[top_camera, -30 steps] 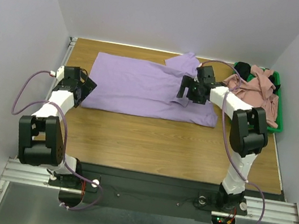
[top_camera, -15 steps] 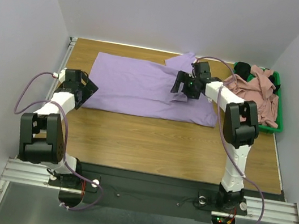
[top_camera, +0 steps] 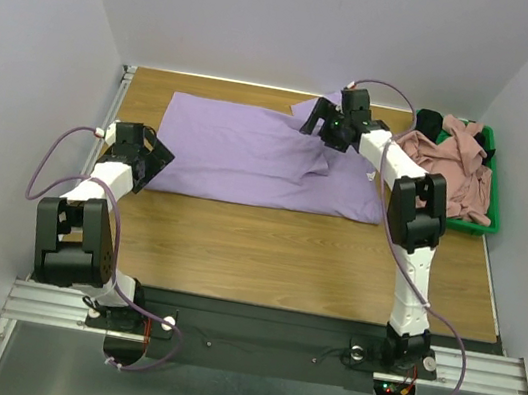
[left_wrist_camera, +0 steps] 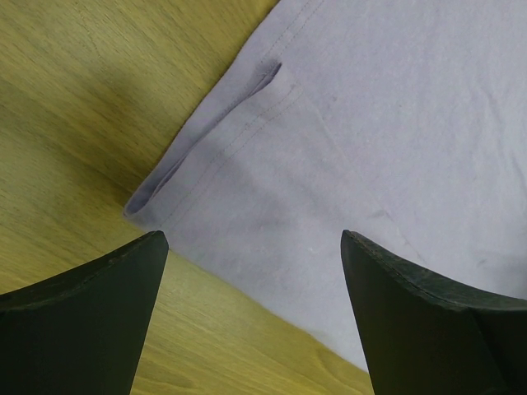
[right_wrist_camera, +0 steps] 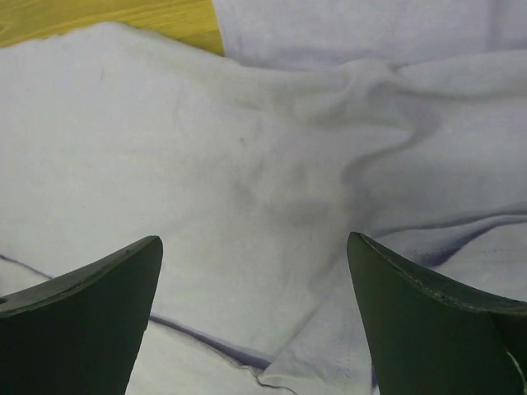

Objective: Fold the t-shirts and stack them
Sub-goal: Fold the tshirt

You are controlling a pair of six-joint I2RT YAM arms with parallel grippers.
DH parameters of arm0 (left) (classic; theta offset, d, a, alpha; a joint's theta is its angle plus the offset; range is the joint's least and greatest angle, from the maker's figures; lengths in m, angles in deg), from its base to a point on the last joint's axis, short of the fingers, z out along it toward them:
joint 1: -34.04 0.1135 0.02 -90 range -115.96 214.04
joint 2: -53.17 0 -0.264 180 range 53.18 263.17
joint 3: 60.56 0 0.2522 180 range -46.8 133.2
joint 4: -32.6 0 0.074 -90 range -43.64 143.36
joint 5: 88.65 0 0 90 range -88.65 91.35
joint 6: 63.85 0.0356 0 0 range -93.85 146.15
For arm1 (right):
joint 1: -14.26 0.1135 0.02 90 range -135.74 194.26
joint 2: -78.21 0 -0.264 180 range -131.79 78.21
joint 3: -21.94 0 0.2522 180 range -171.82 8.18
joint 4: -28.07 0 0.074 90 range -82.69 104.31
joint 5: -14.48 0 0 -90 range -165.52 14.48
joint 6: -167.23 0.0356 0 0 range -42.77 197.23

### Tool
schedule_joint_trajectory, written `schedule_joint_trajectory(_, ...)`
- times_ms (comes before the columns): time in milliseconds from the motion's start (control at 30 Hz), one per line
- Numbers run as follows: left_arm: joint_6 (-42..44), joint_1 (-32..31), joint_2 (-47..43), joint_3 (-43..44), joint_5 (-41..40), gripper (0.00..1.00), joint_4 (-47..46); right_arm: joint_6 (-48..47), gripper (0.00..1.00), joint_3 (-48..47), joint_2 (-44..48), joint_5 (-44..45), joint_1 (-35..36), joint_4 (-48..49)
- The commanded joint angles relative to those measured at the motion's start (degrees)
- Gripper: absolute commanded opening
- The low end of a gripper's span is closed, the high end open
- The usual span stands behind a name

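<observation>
The lavender t-shirt (top_camera: pixel 251 155) lies spread flat across the far half of the table. My left gripper (top_camera: pixel 155 161) is open and empty, low over the shirt's near left hem corner (left_wrist_camera: pixel 206 173). My right gripper (top_camera: pixel 319 126) is open and empty above the shirt's far sleeve and its folds (right_wrist_camera: pixel 272 189). The dusty pink t-shirt (top_camera: pixel 452 163) is heaped in the green bin (top_camera: pixel 488 223) at the far right. A black t-shirt (top_camera: pixel 428 122) shows at the bin's far left corner.
Bare wooden table (top_camera: pixel 285 252) runs along the near side in front of the shirt. Pale walls close in on the left, back and right. The right arm reaches along the left side of the bin.
My right gripper has moved toward the far edge and left, from the shirt's right middle up to the far sleeve. My left gripper has stayed at the near left corner.
</observation>
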Motion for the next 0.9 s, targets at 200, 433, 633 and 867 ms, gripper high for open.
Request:
schedule_joint_trajectory(200,1.1,0.2,-1.5,-1.0,0.2,0.98,-1.0,-3.0,1.00,22.1,18.6,5.3,-0.2,2.6)
schedule_joint_trajectory(433,1.2,0.2,-1.2,-1.6,2.1,0.98,-1.4,-1.4,0.88,27.0,18.9,2.1,0.3,4.0)
schedule_joint_trajectory(633,1.5,0.1,-1.1,-1.6,1.9,0.98,-1.5,0.8,0.69,23.6,14.3,0.9,0.4,4.1)
schedule_joint_trajectory(867,1.7,0.1,-0.6,-1.2,1.9,0.99,-1.4,2.5,0.21,20.9,12.8,3.9,0.4,4.1)
